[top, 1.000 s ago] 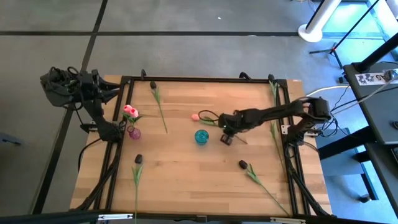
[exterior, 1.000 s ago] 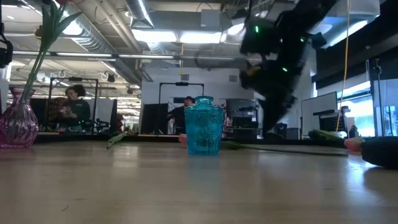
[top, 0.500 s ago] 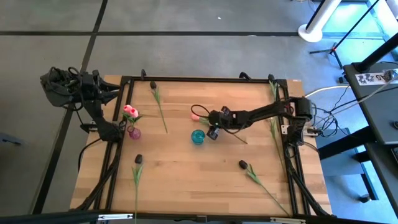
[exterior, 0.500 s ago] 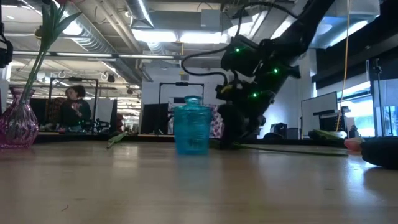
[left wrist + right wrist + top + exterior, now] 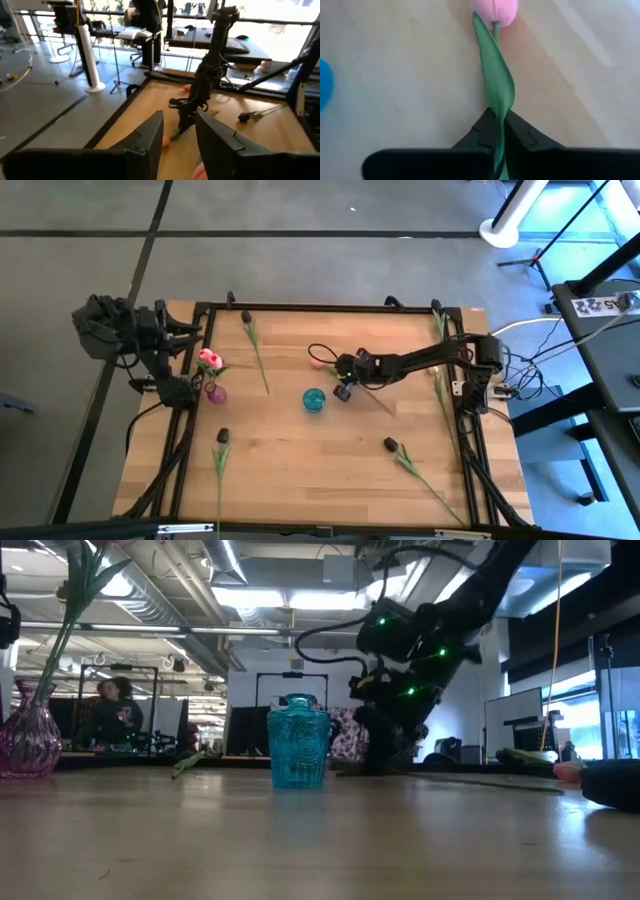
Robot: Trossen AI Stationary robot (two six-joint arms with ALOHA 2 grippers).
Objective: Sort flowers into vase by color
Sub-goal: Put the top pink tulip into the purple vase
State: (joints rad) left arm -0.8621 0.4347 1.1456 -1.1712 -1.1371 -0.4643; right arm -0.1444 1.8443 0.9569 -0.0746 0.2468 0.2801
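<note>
The right claw [image 5: 499,131] pinched the green stem of one pink tulip [image 5: 495,10] lying on the wooden tabletop [image 5: 300,460], beside one ribbed blue glass vase [image 5: 314,400]. Four dark tulips lay scattered. The left claw [image 5: 178,132], fingers spread, hovered off the tabletop's left edge near one purple vase [image 5: 215,393] holding pink blooms.

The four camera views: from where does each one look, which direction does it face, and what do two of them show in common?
High view: above the table, facing straight down; both arms show, the right gripper shut on the pink tulip.
Low view: at tabletop height, facing across; the blue vase in front of the right arm.
Left wrist view: on the left arm at the table's edge, facing across; the left gripper shows.
Right wrist view: close above the table, facing along that tulip.
Shared: high and low views both show the blue vase.
</note>
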